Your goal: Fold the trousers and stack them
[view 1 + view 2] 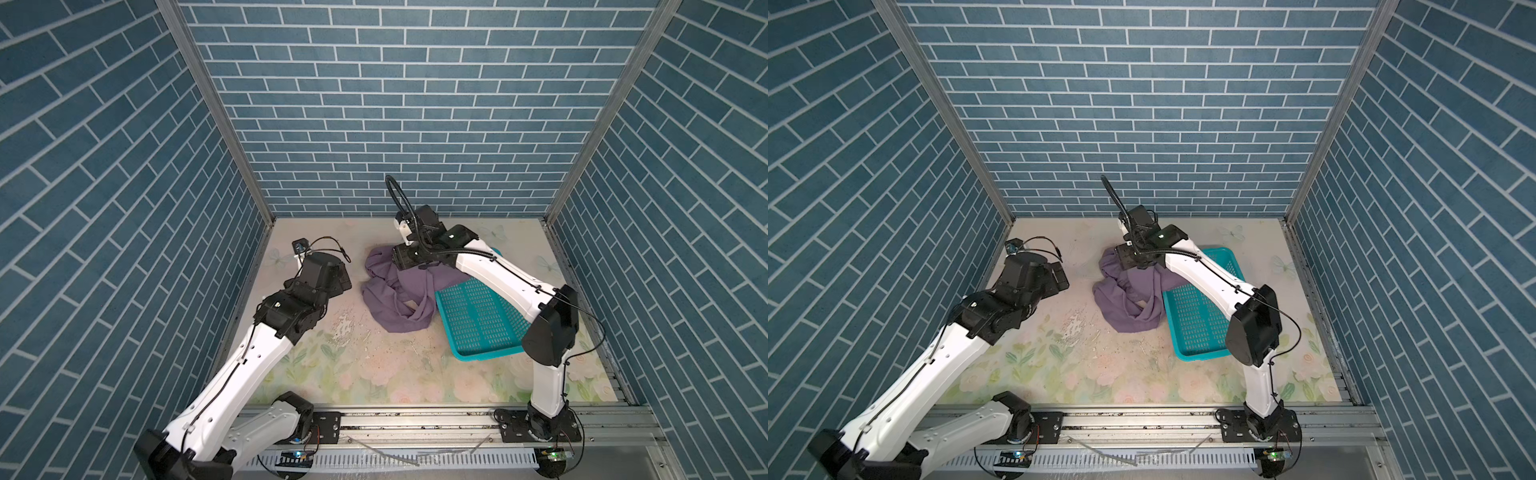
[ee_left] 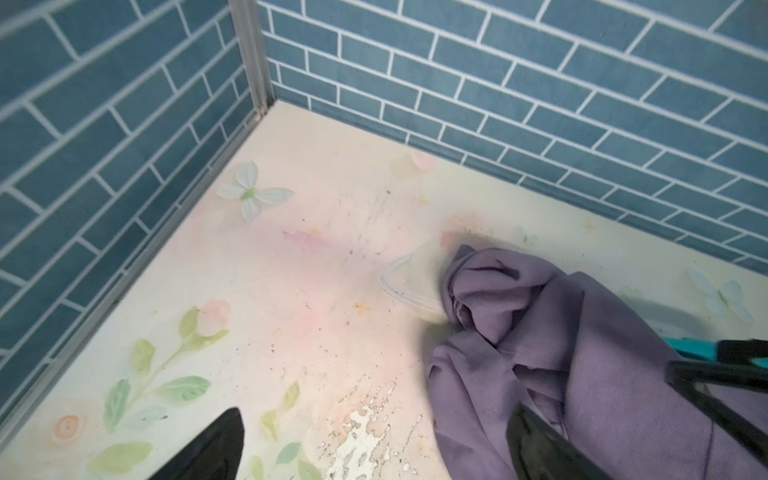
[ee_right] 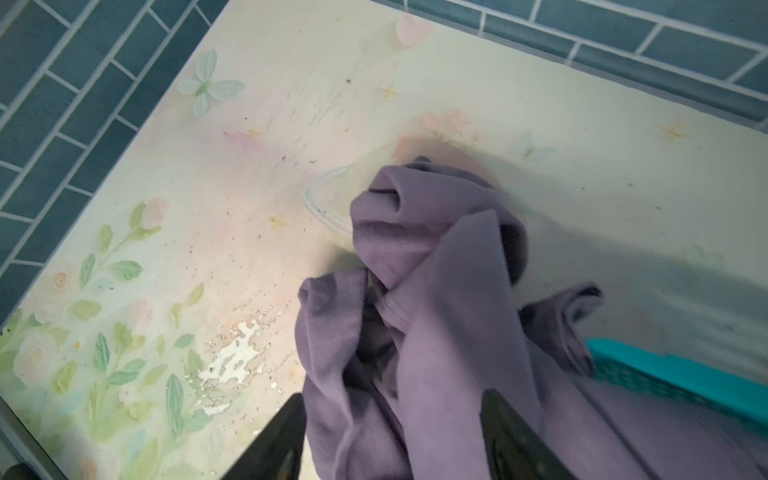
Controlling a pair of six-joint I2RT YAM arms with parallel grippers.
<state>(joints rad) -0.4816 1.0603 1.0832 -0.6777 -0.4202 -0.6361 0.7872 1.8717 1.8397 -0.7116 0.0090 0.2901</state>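
Two pairs of jaws stand spread: the left jaws hang empty just beside the trousers (image 1: 399, 301), and the right jaws straddle a raised fold without pinching it. Those trousers lie crumpled on the worktop (image 1: 374, 374), one part draped over the teal basket (image 1: 478, 320).

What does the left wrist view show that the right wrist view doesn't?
Only the left wrist: the metal corner post where two walls meet, and the left tool, open above the table beside the cloth. Only the right wrist: the mesh wall of the basket. Both: the right tool, the crumpled purple trousers, the basket's teal rim, a butterfly print and a peeled patch on the table.
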